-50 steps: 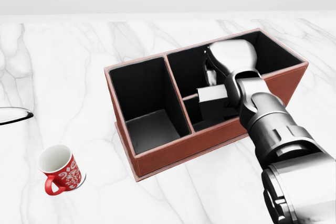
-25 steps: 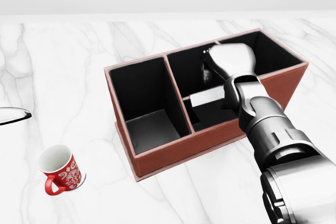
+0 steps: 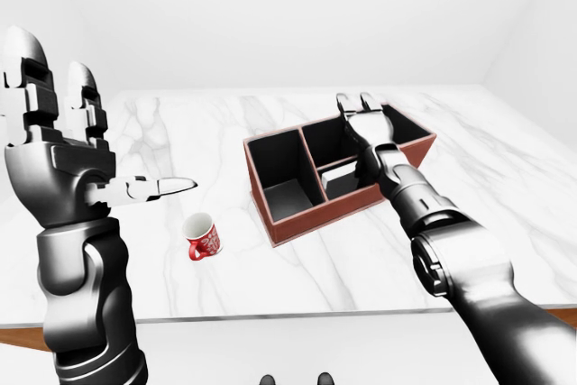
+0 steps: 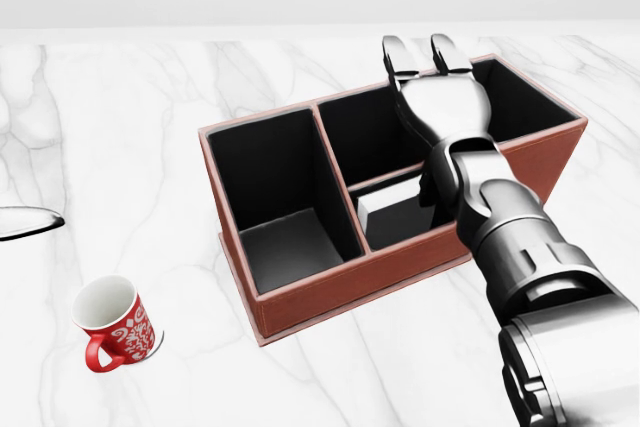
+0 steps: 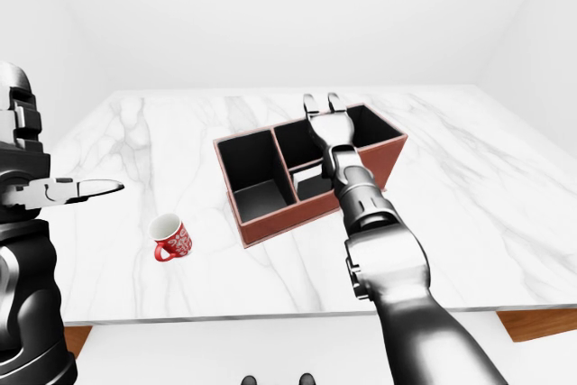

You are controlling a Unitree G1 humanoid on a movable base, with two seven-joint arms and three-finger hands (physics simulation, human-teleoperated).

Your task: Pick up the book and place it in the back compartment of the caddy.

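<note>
White marble counter (image 4: pixel 120 147), plain bright walls. Book (image 4: pixel 392 209) stands in caddy (image 4: pixel 330 292), in small compartment nearest head view's bottom, not top one. Right hand (image 4: pixel 440 97) above caddy, fingers straight, spread, holding nothing. Left hand (image 3: pixel 59 160) raised well apart, fingers wide, idle. Red mug (image 4: pixel 115 332) near, untouched. Risks: book prob in wrong slot; regrasp in narrow slot cd jam fingers on divider, shove caddy.

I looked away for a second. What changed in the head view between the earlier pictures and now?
The right hand opened and let go of the book; its fingers now stretch toward the top of the view. The book sank lower but still stands on edge in the caddy, in the small compartment nearer the view's bottom. The caddy and red mug stayed put.
</note>
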